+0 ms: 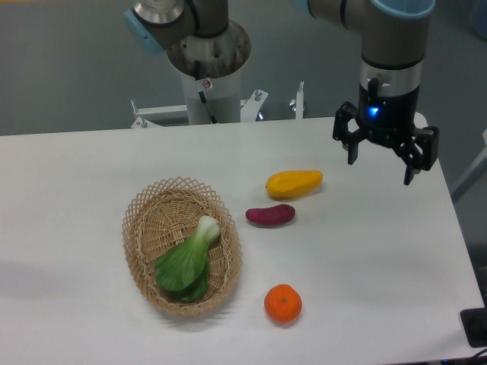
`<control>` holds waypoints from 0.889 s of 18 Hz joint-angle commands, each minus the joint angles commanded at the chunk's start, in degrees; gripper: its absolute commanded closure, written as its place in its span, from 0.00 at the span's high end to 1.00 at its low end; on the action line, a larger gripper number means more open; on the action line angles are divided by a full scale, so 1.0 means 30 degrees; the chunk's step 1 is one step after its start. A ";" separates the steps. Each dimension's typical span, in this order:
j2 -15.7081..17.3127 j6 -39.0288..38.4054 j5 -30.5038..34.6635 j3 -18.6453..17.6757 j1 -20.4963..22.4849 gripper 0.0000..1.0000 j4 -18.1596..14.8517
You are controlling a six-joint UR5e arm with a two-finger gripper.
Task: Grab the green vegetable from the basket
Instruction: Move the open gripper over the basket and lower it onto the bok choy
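1. The black two-finger gripper (383,163) hung in the upper right of the frame with its fingers spread wide and nothing between them, above the white table (91,175) and well apart from everything on it.
2. The green vegetable with broad bright leaves and a pale whitish stem (186,262) lay in the lower left of centre, inside the oval tan woven wicker basket (141,209). Its stem pointed toward the upper right and its leaves reached toward the basket's lower rim.
3. The step in hand looked like the approach, with the whole grasp not yet done. The arm would need to travel across the frame to the lower left before descending.
4. That path crossed near a yellow oblong fruit (294,182) and a purple oblong vegetable (270,215) at centre, so staying high until over the basket seemed wise. A round orange fruit (283,303) sat at lower centre, just beside the basket.
5. Closing across the narrower stem or mid-body, with the fingers set crosswise to the vegetable's long axis, would likely hold better than pinching the leaves.
6. The fingers should probably drop inside the lattice rim without catching it, or the basket might lift too.
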 joint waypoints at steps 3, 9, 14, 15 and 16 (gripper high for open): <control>0.0088 0.0000 -0.0029 -0.0088 -0.0087 1.00 -0.0029; 0.0293 -0.1110 -0.0204 -0.0876 -0.1373 1.00 0.0029; 0.0674 -0.8013 -0.0909 -0.3130 -0.3102 1.00 0.3800; 0.0674 -0.9158 -0.0938 -0.3425 -0.3279 1.00 0.4418; 0.0616 -1.0069 -0.0967 -0.3428 -0.3658 1.00 0.4685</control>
